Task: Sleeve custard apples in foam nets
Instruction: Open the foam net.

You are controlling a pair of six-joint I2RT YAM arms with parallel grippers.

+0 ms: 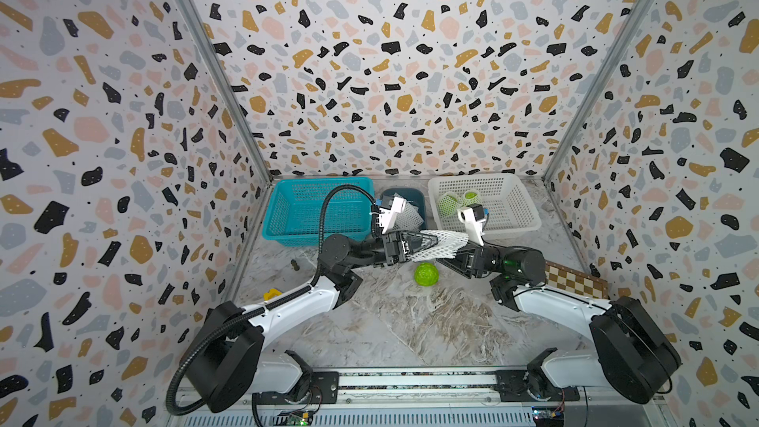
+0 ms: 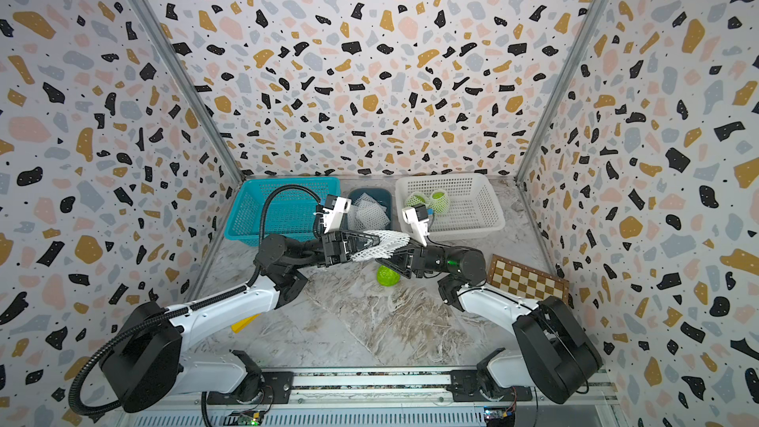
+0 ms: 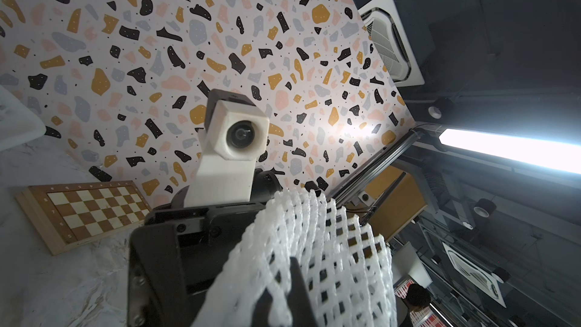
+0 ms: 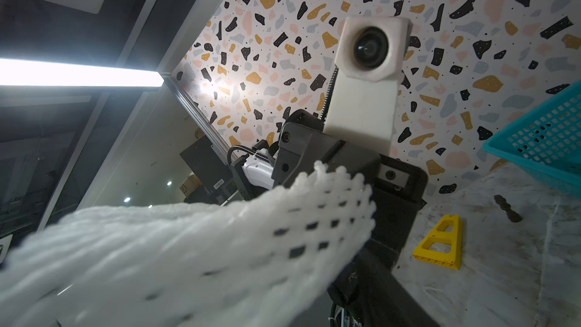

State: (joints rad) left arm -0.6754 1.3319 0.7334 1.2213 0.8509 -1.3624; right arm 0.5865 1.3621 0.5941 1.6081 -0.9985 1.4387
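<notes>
A: What sits far left?
B: A blue basket (image 1: 316,209) at the back of the table (image 1: 402,322), and a yellow block (image 1: 272,293) nearer the front.
A: And the left gripper (image 1: 433,243)?
B: Clenched on 1 net (image 1: 454,240), held above the table at mid-scene. More nets (image 1: 410,217) lie in the dark bin (image 1: 419,199) behind it.
A: The loose apple (image 1: 426,274)?
B: Bare on the table, near both grippers, a little toward the front.
A: The right gripper (image 1: 449,260)?
B: The net's far end drapes over it. I cannot tell whether its jaws are parted or gripping.
A: Further right?
B: 2 sleeved apples (image 1: 449,204) in the white basket (image 1: 513,215), and a chessboard (image 1: 575,281) by the wall.
</notes>
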